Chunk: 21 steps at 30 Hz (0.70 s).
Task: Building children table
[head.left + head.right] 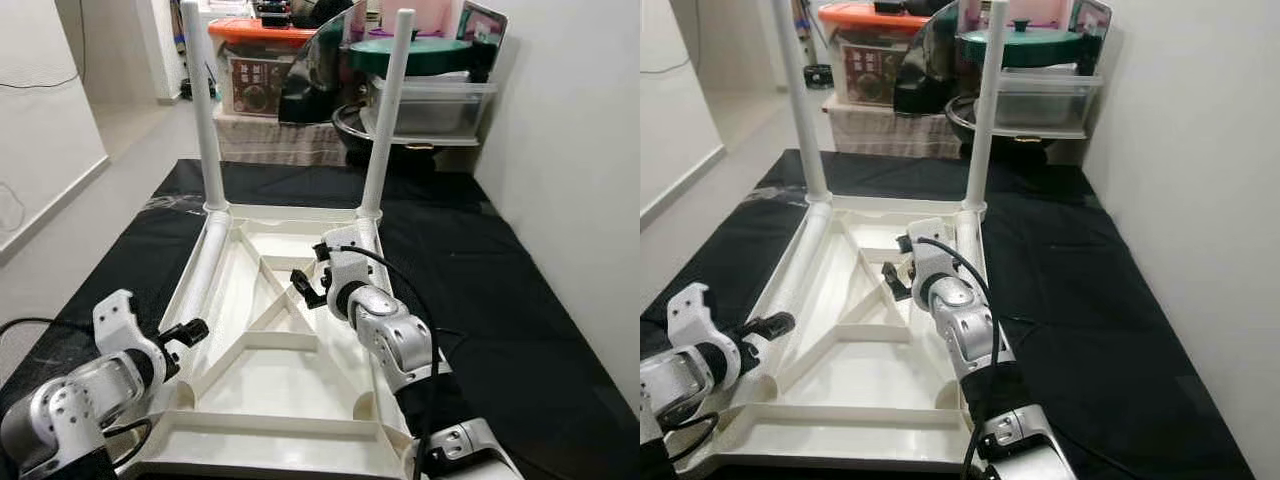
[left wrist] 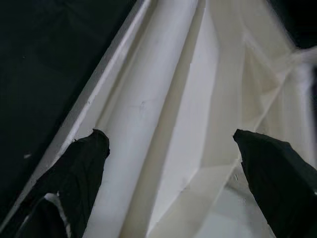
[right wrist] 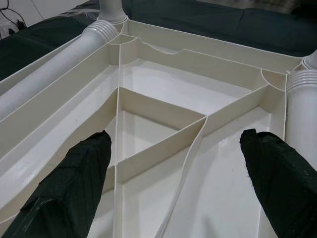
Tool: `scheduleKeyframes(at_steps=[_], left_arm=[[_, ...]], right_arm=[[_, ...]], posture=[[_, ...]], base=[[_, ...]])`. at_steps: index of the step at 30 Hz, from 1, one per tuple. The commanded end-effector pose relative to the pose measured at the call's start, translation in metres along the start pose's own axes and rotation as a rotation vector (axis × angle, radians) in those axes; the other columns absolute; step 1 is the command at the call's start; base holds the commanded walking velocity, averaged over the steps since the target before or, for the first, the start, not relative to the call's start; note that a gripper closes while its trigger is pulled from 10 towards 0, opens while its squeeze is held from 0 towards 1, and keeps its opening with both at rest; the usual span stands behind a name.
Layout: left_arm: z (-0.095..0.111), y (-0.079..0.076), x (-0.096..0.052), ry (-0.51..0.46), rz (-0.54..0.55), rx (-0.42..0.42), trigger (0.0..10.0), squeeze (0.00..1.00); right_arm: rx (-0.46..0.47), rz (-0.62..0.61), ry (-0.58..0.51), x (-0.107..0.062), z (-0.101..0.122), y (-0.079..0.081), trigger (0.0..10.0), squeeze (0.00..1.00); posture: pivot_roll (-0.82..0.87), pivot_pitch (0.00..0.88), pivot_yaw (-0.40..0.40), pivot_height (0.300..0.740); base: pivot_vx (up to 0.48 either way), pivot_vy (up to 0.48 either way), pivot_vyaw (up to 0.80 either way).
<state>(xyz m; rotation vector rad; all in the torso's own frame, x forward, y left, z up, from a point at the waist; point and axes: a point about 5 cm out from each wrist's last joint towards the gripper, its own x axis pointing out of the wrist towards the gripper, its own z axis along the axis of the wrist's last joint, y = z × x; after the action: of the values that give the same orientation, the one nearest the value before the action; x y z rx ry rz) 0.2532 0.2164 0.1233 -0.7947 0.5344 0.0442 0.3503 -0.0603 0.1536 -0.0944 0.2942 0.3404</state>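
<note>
White plastic tabletop (image 1: 270,400) lies upside down on a black cloth (image 1: 500,300), ribbed underside up. Two legs stand screwed into the far corner sockets: far-left leg (image 1: 203,110), far-right leg (image 1: 387,120). Two more loose legs lie flat inside the tabletop along its side walls: left loose leg (image 1: 205,270) and right loose leg (image 3: 299,124).

Left gripper (image 1: 185,333) hovers just above the near end of the left loose leg, fingers (image 2: 79,168) spread wide, one on either side of the tube, not touching it. Holds nothing.

Right gripper (image 1: 308,285) is out over the centre ribs, fingers (image 3: 74,183) also spread wide and empty; right loose leg sits just beside its outer finger.

Storage bins (image 1: 430,100) and clutter stand beyond the cloth, well apart from both grippers.

Likely step: grabbing the left loose leg to stand it in a near socket.

Risks: smooth round tube may roll or slip out if the fingers close off-centre; the side wall just beside the outer finger could block the close; a grip near the end may let the long leg tip and knock a standing leg.
</note>
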Motion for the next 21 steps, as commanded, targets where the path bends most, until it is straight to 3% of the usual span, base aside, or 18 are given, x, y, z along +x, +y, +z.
scheduleKeyframes(at_steps=[1, 2, 10, 14, 15, 16, 19, 21], left_arm=[[-0.026, 0.008, 0.007, 0.119, -0.026, -0.083, 10.0, 0.0], [-0.032, 0.011, 0.005, 0.112, -0.069, -0.125, 10.0, 0.0], [-0.034, 0.008, 0.0, 0.097, -0.18, -0.181, 10.0, 0.0], [-0.04, 0.02, 0.003, 0.133, -0.092, -0.191, 10.0, 0.0], [-0.041, 0.025, 0.005, 0.143, -0.05, -0.196, 10.0, 0.0], [-0.044, 0.035, 0.007, 0.166, 0.061, -0.173, 10.0, 0.0], [-0.038, 0.036, 0.009, 0.174, 0.12, -0.156, 10.0, 0.0], [-0.028, 0.036, 0.011, 0.205, 0.221, -0.086, 10.0, 0.0]], right_arm=[[-0.002, -0.006, 0.031, 0.0, -0.007, 0.0, 10.0, 0.0], [-0.008, -0.002, 0.034, 0.0, -0.007, 0.0, 10.0, 0.0], [-0.016, -0.002, 0.035, 0.001, -0.005, 0.0, 10.0, 0.0], [-0.006, 0.006, 0.042, 0.001, -0.006, 0.002, 10.0, 0.0], [0.0, 0.009, 0.046, 0.001, -0.006, 0.003, 10.0, 0.0], [0.033, 0.023, 0.063, 0.0, -0.008, 0.003, 10.0, 0.0], [0.057, 0.032, 0.085, 0.0, -0.011, 0.002, 10.0, 0.0], [0.067, 0.037, 0.096, 0.001, -0.011, 0.001, 10.0, 0.0]], posture=[[0.07, 0.0, -0.068, 0.74], [0.07, 0.0, -0.073, 0.74], [0.07, 0.0, -0.083, 0.74], [0.07, 0.0, -0.081, 0.74], [0.07, 0.0, -0.081, 0.74], [0.07, 0.0, -0.079, 0.74], [0.06, 0.0, -0.079, 0.74], [0.06, 0.0, -0.079, 0.74]], base=[[0.0, 0.0, 0.0], [0.0, 0.0, 0.0], [0.0, 0.0, 0.0], [0.0, 0.0, 0.0], [0.0, 0.0, 0.0], [0.0, 0.0, 0.0], [0.0, 0.0, 0.0], [0.0, 0.0, 0.0]])
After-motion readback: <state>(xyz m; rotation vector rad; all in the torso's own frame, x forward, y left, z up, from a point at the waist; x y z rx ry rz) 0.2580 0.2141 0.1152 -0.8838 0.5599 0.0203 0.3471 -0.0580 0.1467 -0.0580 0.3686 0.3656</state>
